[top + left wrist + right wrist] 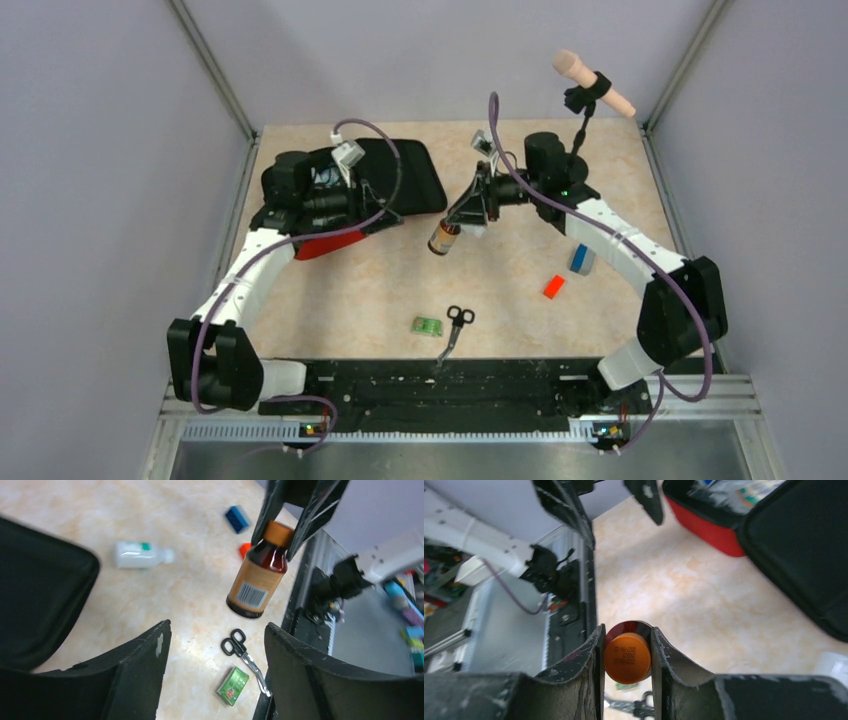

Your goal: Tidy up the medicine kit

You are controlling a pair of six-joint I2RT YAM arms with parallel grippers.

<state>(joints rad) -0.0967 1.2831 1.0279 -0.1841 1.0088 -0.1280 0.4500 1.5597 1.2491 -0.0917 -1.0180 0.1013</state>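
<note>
Right gripper [626, 630] clamps the amber bottle [256, 580] by its cap [626, 657]; left gripper [216, 635] gapes empty. The medicine kit [415, 175] lies open at far left: probably light and semi-rigid, best held by its rim.

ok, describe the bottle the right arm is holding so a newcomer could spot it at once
Find the open red medicine kit at the table's far left; just right of it hangs the right gripper. Pinched there by its orange cap is a brown bottle with a tan barcode label. The white bottle nearby lies flat on the table.
</note>
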